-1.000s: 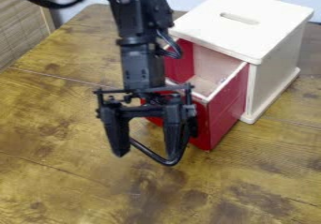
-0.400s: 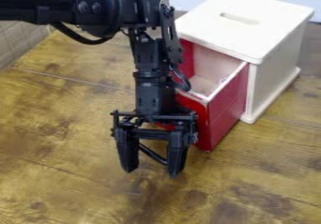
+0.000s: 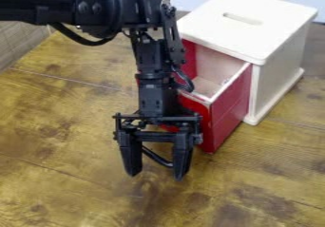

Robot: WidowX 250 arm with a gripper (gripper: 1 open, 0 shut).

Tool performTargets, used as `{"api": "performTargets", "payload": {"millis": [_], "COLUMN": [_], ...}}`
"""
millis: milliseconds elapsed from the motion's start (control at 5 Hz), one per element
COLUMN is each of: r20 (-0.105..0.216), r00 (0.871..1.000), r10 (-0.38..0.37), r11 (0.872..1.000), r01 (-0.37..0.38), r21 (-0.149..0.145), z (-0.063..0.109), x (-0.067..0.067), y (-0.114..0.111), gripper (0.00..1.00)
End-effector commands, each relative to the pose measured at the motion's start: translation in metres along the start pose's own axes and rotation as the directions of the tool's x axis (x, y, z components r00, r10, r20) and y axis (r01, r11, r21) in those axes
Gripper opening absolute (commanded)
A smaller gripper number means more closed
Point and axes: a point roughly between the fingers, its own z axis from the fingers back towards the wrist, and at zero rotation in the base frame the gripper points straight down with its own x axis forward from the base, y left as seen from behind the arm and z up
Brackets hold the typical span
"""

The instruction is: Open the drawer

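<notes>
Camera view: spread fingers (image 3: pixel 129 160) straddle the black loop handle (image 3: pixel 158 159) of the part-open drawer (image 3: pixel 216 103) under the cream cabinet (image 3: pixel 260 36).

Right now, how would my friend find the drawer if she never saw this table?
Look for the cream-white cabinet with a slot on top, standing on the wooden table. The drawer sticks out of its front, partly open. It is the only glossy red thing, with a black loop handle in front.
</notes>
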Motion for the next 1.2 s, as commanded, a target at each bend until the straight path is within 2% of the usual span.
{"api": "performTargets", "payload": {"millis": [0, 200, 800, 1000], "r20": [0.054, 0.05, 0.067, 0.072], "r00": [0.998, 0.998, 0.998, 0.997], "r10": [-0.027, -0.026, 0.007, 0.028], "r11": [1.0, 1.0, 0.999, 0.999], "r01": [0.027, 0.026, -0.005, -0.025], "r21": [-0.006, -0.008, -0.032, -0.043], "z": [0.02, 0.026, 0.006, 0.014], "x": [0.002, 0.005, 0.031, 0.034], "y": [-0.012, -0.01, 0.007, -0.002], "gripper": [1.0, 1.0, 1.0, 1.0]}}
